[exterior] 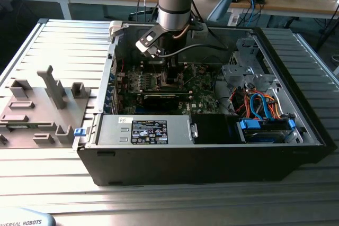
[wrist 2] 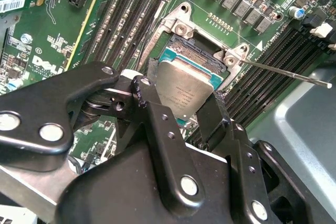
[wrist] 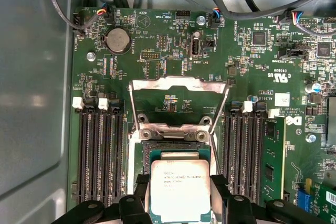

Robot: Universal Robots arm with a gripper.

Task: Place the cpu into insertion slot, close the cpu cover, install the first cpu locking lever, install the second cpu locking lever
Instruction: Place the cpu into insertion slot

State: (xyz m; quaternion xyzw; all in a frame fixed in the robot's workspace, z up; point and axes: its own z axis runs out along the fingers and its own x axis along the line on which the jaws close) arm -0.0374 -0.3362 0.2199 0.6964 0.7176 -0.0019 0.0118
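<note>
My gripper (wrist: 180, 190) is shut on the cpu (wrist: 180, 195), a square chip with a dull silver top; black fingers (wrist: 143, 195) press its two opposite sides. The chip hangs close over the insertion slot (wrist: 176, 149), whose dark recess and silvery rim show just beyond it. Whether the chip touches the socket I cannot tell. The cpu cover (wrist: 178, 83) stands swung open past the slot. In the second wrist view the gripper (wrist 2: 186, 85) grips the cpu (wrist 2: 186, 90) over the insertion slot (wrist 2: 195, 55), and a thin lever rod (wrist 2: 283, 72) sticks out sideways. In the exterior view the gripper (exterior: 170, 75) is down inside the computer case.
Rows of long black memory slots (wrist: 100, 150) flank the socket, with one green memory module (wrist: 273, 156) fitted. A coin battery (wrist: 118, 39) and cables (wrist: 220, 3) lie beyond the cover. The open case (exterior: 212, 157) holds a power supply (exterior: 153, 129) and a drive bay (exterior: 262, 112); a grey fixture tray (exterior: 42, 107) sits beside it.
</note>
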